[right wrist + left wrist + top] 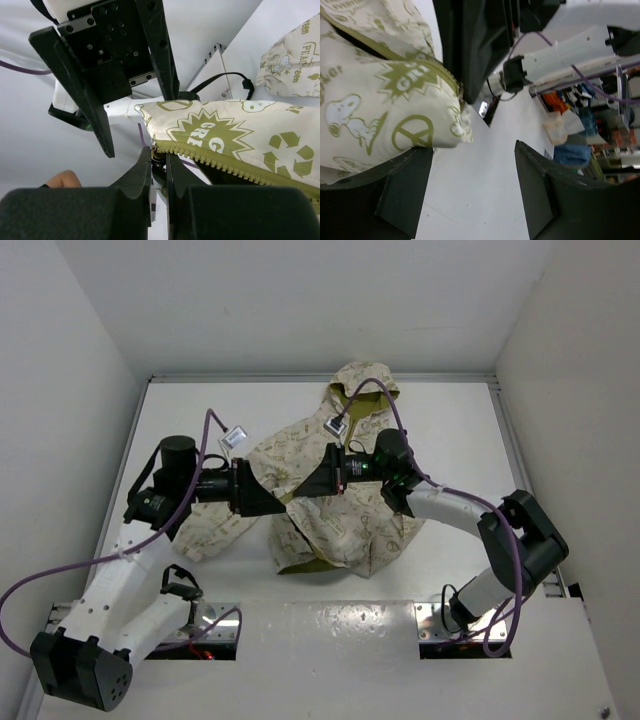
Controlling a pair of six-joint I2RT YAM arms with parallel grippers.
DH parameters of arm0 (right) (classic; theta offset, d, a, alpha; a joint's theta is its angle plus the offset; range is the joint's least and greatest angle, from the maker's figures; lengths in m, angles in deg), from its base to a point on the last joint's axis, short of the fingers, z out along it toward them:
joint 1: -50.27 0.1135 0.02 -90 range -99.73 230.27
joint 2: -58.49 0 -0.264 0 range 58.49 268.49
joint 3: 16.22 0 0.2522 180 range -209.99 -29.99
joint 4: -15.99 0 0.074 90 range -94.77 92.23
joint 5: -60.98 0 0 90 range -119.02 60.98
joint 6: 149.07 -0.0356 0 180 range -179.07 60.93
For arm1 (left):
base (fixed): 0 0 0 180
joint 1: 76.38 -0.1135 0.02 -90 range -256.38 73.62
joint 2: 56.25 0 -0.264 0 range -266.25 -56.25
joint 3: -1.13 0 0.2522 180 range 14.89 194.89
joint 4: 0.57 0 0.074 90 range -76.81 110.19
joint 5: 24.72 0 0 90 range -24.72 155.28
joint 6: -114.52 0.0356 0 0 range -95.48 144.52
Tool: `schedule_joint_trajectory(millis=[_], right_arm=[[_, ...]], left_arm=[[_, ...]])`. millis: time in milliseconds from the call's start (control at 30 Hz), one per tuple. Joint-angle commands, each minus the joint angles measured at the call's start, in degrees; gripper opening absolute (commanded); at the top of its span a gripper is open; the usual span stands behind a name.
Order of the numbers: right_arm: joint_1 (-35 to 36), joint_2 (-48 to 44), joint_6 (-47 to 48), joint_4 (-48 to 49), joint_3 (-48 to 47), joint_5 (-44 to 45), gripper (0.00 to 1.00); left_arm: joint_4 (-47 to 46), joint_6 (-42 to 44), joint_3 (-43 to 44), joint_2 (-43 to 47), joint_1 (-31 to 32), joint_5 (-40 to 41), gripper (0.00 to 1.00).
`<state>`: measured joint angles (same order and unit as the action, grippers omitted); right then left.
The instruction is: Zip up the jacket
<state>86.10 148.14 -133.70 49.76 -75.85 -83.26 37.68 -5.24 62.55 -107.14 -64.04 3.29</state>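
Observation:
The cream jacket (330, 510) with olive print lies rumpled mid-table, hood toward the back. My right gripper (159, 157) is shut on the zipper slider (158, 161) at the end of the olive zipper teeth (225, 162), at the jacket's lower corner. My left gripper (474, 150) is open with only bare table between its fingers. The jacket corner (445, 125) hangs just past its left finger (405, 190). In the top view the left gripper (283, 498) and the right gripper (305, 492) face each other tip to tip over the jacket front.
White walls enclose the table on three sides. Purple cables (200, 455) loop over both arms. A white tag (232, 438) hangs off the left arm's cable, another tag (335, 423) hangs off the right arm's cable. A metal rail (330, 625) runs along the near edge.

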Motion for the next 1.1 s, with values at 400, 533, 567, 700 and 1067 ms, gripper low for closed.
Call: schedule_joint_trajectory(millis=[400, 533, 567, 700, 1067], right_arm=[[1.2, 0.0, -4.9, 1.4, -2.5, 3.5, 0.0], [1.1, 0.5, -4.9, 0.9, -2.7, 4.1, 0.0], [1.2, 0.7, -4.7, 1.1, -2.7, 4.1, 0.0], [1.2, 1.0, -4.0, 0.7, -2.7, 4.3, 0.0], [1.5, 2.2, -4.1, 2.1, -4.4, 4.1, 0.0]], left_arm=[[-17.5, -14.5, -5.4, -0.3, -0.9, 2.6, 0.29], [-18.1, -15.0, -5.9, 0.3, -0.9, 2.6, 0.27], [-18.1, -15.0, -5.9, 0.3, -0.9, 2.6, 0.27], [-19.5, -16.2, -5.9, 0.3, -0.9, 2.1, 0.29], [-20.8, -16.6, -6.4, 0.3, -0.9, 2.1, 0.0]])
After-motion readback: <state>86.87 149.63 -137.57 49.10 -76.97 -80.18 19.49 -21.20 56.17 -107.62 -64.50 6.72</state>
